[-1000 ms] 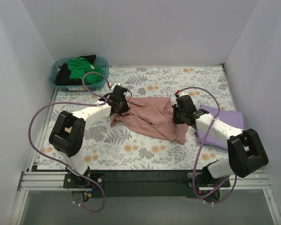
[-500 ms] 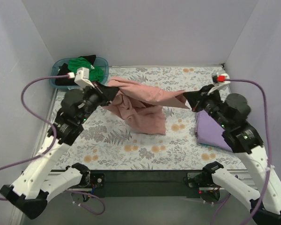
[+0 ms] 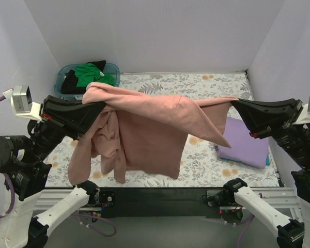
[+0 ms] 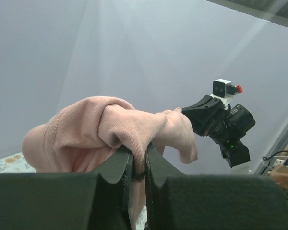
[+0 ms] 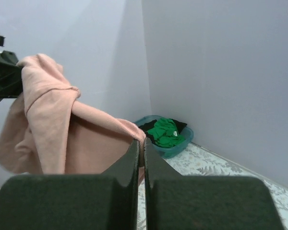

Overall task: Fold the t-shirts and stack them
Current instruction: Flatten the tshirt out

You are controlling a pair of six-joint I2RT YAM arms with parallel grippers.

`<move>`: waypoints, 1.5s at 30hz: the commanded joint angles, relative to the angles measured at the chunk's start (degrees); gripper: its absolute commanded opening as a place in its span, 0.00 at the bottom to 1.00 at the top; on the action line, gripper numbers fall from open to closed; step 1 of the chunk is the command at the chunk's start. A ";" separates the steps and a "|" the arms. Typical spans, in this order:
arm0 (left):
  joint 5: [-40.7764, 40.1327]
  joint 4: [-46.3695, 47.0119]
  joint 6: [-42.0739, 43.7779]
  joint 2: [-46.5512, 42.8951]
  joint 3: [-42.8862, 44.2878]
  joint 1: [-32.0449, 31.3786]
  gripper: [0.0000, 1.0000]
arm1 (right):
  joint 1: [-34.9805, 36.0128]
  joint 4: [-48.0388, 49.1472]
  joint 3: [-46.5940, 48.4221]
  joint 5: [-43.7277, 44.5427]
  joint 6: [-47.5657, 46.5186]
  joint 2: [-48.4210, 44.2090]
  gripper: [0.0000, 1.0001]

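While the left hand (image 3: pixel 99 106) and right hand (image 3: pixel 236 103) each clench a pinch of the pink t-shirt (image 3: pixel 150 129), it stretches between them and drapes below, above the table (image 3: pixel 196 82).

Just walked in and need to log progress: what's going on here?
Both arms hold the dusty pink t-shirt up off the table, stretched between them: left fingers shut on one end, right fingers on the other, the rest hanging bunched toward the left. A folded lavender t-shirt lies on the floral cloth at right. The green t-shirt and black t-shirt sit in the teal basket, far left.
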 commanded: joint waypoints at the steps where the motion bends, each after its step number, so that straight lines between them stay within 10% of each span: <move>1: -4.80 -3.38 1.74 4.39 0.24 0.07 0.00 | -0.04 -4.20 1.99 12.70 -2.31 5.98 0.01; 9: -48.03 -11.83 4.48 27.96 -5.82 1.02 0.07 | -1.43 -5.36 -0.30 44.46 -6.27 29.57 0.01; 13: -36.03 -20.15 -0.09 48.73 -1.64 13.05 0.97 | -8.03 -3.95 3.56 36.83 -9.00 47.88 0.01; 18: -31.38 -27.05 -2.92 60.38 3.32 17.82 0.97 | -10.59 -10.00 16.74 34.82 -10.31 64.77 0.98; 23: -21.55 -12.40 -3.62 44.70 -13.59 17.64 0.97 | -7.35 -10.10 3.55 29.81 -9.63 54.81 0.98; 33: -22.40 -14.30 -7.74 27.09 -30.78 17.38 0.98 | 17.25 7.20 -43.93 19.32 11.17 29.65 0.98; 45: -25.74 -15.88 -10.38 21.35 -37.47 17.47 0.98 | 27.48 8.97 -51.36 25.93 25.09 39.20 0.98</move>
